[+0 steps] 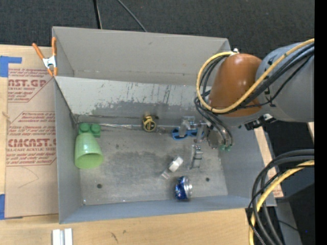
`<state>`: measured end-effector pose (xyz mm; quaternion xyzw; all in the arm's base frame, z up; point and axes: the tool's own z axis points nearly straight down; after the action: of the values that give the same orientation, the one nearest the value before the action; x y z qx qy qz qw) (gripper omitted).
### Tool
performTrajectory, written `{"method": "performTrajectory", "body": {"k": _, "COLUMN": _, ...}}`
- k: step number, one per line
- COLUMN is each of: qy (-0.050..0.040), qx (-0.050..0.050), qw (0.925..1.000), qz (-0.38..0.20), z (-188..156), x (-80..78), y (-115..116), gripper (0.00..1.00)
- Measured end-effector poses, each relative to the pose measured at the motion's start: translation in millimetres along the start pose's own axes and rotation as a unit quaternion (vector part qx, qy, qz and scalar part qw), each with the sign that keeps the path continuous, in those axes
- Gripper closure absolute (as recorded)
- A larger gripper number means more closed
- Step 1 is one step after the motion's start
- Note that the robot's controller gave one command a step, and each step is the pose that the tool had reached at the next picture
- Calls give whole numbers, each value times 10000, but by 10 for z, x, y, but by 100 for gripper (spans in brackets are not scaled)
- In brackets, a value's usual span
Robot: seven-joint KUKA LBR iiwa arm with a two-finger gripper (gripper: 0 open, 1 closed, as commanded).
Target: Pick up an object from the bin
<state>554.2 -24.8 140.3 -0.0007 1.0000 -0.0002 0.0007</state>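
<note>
My gripper [195, 158] hangs low over the right half of the bin, under the arm's orange cover. Just to its left at the back lies a small blue clip-like piece [180, 133], close to the gripper's body. A small white cap-like piece [174, 165] rests on the floor slightly left of the gripper's tip. A crumpled blue can [183, 188] lies in front of the tip, near the front wall. I see nothing held in the gripper.
A light green cup [87, 147] lies on its side at the left wall. A small brass fitting [149, 122] sits at the back wall, centre. The arm and its cables cover the bin's right rim.
</note>
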Motion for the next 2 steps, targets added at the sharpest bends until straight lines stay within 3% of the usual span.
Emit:
{"method": "performTrajectory", "body": {"k": 1, "qy": -16, "qx": -6, "qw": 9997, "qz": -255, "z": 705, "x": 609, "y": 47, "gripper": 0}}
{"method": "performTrajectory", "body": {"k": 2, "qy": -32, "qx": -13, "qw": 9997, "qz": -261, "z": 673, "x": 585, "y": 56, "gripper": 100}}
